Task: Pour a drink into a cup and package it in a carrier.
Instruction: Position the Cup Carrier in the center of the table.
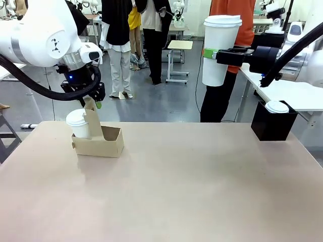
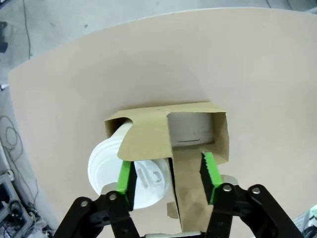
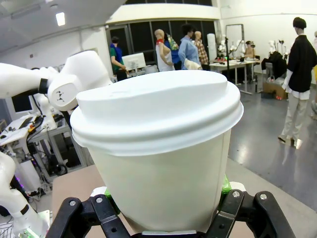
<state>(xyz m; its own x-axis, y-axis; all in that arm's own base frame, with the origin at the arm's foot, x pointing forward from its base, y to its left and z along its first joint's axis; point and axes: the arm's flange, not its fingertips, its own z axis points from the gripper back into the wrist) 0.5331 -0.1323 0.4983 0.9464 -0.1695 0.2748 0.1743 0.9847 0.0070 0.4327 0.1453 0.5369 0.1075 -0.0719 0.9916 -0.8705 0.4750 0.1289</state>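
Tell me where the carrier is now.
In the front view, the carrier sits at the left of the table, under the left gripper, with a lidded cup in its left compartment.

Carrier (image 1: 103, 143) upright, small cup (image 1: 78, 123) inside; large cup (image 1: 219, 40) aloft.

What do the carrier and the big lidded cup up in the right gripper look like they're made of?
The carrier looks like brown cardboard, matte, with folded panels and raw cut edges. The large cup has a white matte wall, probably paper. Its lid is smoother with a moulded rim, likely plastic.
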